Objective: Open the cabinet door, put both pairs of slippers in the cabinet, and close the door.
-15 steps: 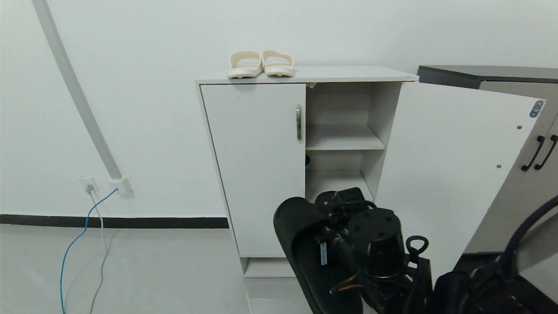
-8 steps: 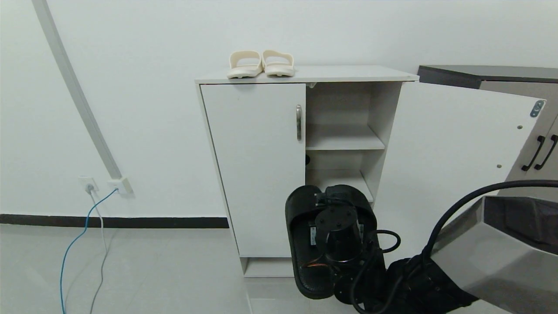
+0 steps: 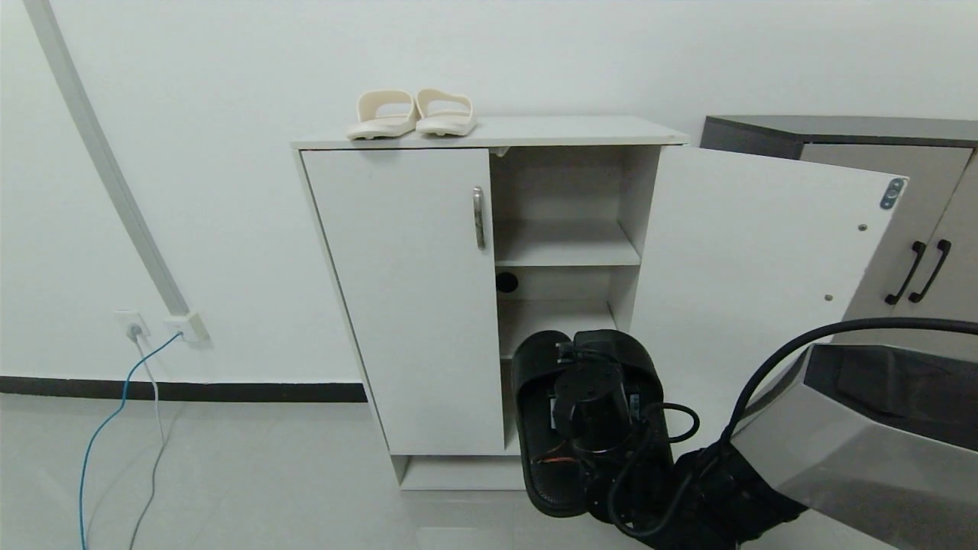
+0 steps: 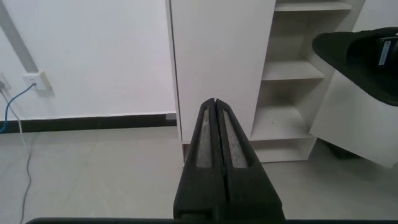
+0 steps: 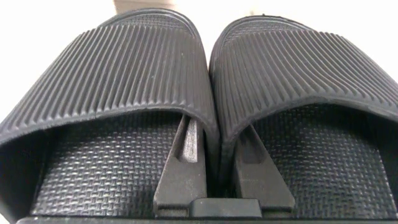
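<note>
My right gripper (image 3: 584,386) is shut on the pair of black slippers (image 3: 544,412), held side by side in front of the cabinet's open right half, below its lower shelf. In the right wrist view the fingers (image 5: 186,165) pinch the slippers' two inner straps (image 5: 211,93) together. The white cabinet (image 3: 412,290) has its right door (image 3: 749,283) swung wide open and its left door shut. A pair of cream slippers (image 3: 412,113) lies on the cabinet top at its left end. My left gripper (image 4: 215,106) is shut on nothing, well above the floor and pointing at the cabinet, with the black slippers (image 4: 364,56) beside it.
Two bare shelves (image 3: 561,244) show inside the open half. A grey cabinet (image 3: 909,229) with black handles stands right behind the open door. Cables (image 3: 114,412) hang from wall sockets at the left. Bare floor lies in front of the cabinet.
The right arm has carried the black slippers forward and turned them upright toward the cabinet opening. The head camera has shifted right, so the scene sits further left.
</note>
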Motion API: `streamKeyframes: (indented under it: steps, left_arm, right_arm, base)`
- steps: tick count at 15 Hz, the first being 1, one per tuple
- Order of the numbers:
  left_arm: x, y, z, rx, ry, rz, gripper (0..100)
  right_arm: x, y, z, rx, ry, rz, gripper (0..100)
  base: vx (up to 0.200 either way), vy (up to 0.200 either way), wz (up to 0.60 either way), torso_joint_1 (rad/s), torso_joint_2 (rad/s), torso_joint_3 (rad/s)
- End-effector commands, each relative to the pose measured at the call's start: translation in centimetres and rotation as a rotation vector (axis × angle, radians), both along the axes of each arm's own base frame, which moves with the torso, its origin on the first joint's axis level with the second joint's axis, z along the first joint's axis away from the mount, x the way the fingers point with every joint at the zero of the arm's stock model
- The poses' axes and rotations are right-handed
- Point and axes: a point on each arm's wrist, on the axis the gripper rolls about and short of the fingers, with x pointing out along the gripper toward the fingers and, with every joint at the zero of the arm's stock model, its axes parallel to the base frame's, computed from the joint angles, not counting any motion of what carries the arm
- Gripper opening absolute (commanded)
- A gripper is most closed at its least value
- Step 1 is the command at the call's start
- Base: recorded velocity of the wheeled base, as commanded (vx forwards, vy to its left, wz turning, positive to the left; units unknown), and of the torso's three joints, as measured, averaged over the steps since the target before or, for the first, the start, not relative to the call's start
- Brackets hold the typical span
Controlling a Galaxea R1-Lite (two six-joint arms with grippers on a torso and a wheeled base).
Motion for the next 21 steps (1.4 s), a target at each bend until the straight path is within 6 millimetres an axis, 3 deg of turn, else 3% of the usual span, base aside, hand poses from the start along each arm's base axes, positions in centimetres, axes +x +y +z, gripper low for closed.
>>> streamKeyframes:
  steps: [1, 6, 8, 21]
  left_arm:
    - [0.0, 0.0, 0.0, 0.0, 0.003, 0.001, 0]
    - [0.0, 0.0, 0.0, 0.0, 0.003, 0.001, 0]
    - [0.0, 0.0, 0.0, 0.001, 0.004, 0.001, 0]
    - [0.0, 0.0, 0.0, 0.0, 0.006, 0.0, 0]
  right_arm:
    - [-0.1, 0.2, -0.1, 0.0, 0.001, 0.006, 0]
    - [0.5, 1.5, -1.1, 0.001, 0.002, 0.026, 0]
    - [1.3, 2.2, -2.5, -0.004, 0.011, 0.028, 0]
    - [1.4, 2.4, -2.8, 0.009, 0.017, 0.043, 0]
  base:
    - [0.0, 0.0, 0.0, 0.0, 0.0, 0.0]
    - [0.0, 0.0, 0.0, 0.0, 0.0, 0.0]
    - [0.0, 0.0, 0.0, 0.0, 0.0, 0.0]
    - [0.0, 0.0, 0.0, 0.0, 0.0, -0.012]
